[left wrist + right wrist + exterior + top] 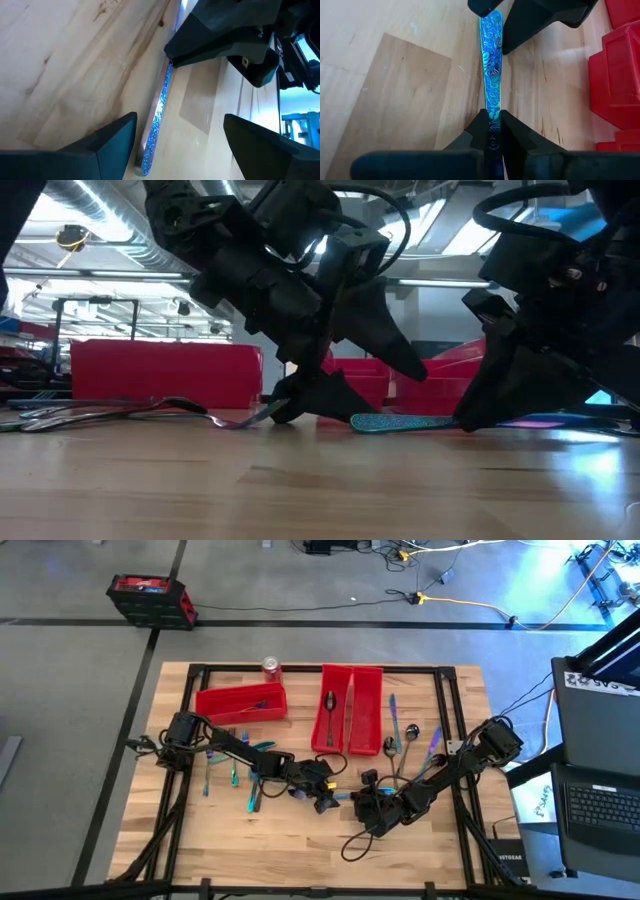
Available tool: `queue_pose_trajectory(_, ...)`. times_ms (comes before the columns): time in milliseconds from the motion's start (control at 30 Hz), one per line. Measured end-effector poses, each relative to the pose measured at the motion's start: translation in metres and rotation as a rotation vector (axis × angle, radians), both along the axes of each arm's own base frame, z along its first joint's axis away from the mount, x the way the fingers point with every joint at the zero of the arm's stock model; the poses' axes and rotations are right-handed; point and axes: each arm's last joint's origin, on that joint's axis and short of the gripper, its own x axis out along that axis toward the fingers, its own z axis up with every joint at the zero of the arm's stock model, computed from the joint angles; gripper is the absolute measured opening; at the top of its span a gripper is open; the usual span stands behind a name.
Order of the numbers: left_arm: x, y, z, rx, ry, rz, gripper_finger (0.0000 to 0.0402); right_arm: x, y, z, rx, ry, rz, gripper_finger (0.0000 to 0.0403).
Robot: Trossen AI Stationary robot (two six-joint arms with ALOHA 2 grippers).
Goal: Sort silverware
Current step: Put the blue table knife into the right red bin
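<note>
One iridescent blue-teal piece of silverware (492,75) lies level at the table top between my two grippers. My right gripper (492,132) is shut on it; its working end sticks out past the far side of that gripper. My left gripper (192,145) is open, with one finger on each side of the piece's rounded handle end (144,162). In the high view both grippers meet near the table's middle front (345,797). More silverware lies loose at the left (230,768) and at the right (410,740). My right gripper pinches the piece's patterned handle (493,112) between its two fingertips, well away from the rounded free end. The fingers slant down and lie along the piece. The handle runs out level toward my left gripper, at table height (400,422). My left gripper has one finger (117,140) close beside the handle's free end; I cannot tell whether it touches.
Three long red bins stand at the back: one slanted at the left (240,702) and two side by side (350,710), one with a dark spoon (330,705) in it. A red soda can (270,666) stands behind them. Bare wood shows along the table's front.
</note>
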Motion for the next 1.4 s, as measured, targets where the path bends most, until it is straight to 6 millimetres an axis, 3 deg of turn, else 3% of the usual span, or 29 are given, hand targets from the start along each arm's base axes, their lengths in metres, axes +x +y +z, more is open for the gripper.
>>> queue_pose_trajectory(433, -0.001, -0.0032, -0.0009, 0.023, -0.011, -0.067, 0.0286, 0.0, 0.0, 0.0, -0.002, 0.0, 0.001, 0.0014)
queue_pose_trajectory(800, -0.0018, -0.0035, -0.0019, 0.043, -0.008, -0.094, 0.0243, 0.0, 0.0, 0.0001, -0.005, -0.001, 0.0, 0.0014)
queue_pose_trajectory(1400, -0.0026, -0.0011, -0.004, 0.109, 0.011, -0.013, 0.0231, 0.0003, 0.0, 0.0004, -0.003, -0.008, -0.002, 0.0014)
